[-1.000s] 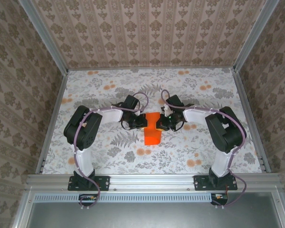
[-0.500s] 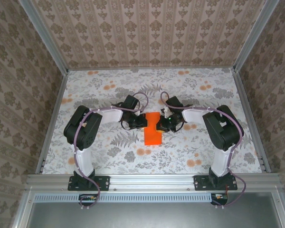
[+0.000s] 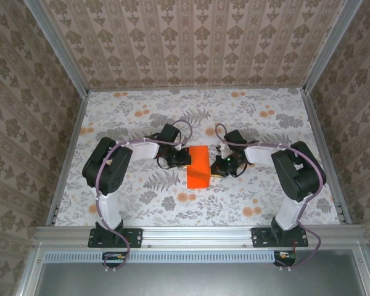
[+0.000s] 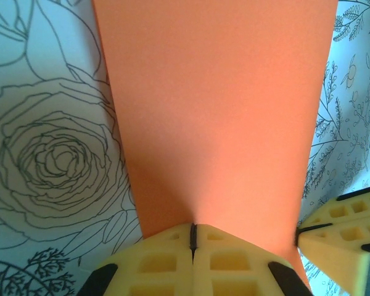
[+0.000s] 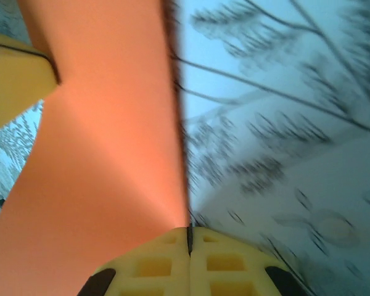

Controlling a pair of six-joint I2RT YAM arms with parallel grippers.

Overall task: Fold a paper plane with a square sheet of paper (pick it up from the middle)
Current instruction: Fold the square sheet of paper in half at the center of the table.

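Note:
The square sheet of paper (image 3: pixel 198 168) lies mid-table as a vivid orange folded oblong, not a dart-shaped paper plane. My left gripper (image 3: pixel 184 158) is shut with its tips on the sheet's left side. In the left wrist view the orange sheet (image 4: pixel 216 111) runs right up to the closed seam of that gripper (image 4: pixel 193 237). My right gripper (image 3: pixel 218 168) is shut at the sheet's right edge. In the blurred right wrist view that edge of the sheet (image 5: pixel 105 154) meets the closed seam (image 5: pixel 189 237). Whether either pinches a layer I cannot tell.
A floral tablecloth (image 3: pixel 142 117) covers the table, boxed in by patterned walls on the left, back and right. An aluminium rail (image 3: pixel 197 233) carries both arm bases at the near edge. The other gripper's yellow finger (image 4: pixel 339 228) shows close by in each wrist view.
My right gripper slid right and slightly nearer, from over the sheet's right part to its right edge, uncovering more orange. The left gripper and the sheet stayed put.

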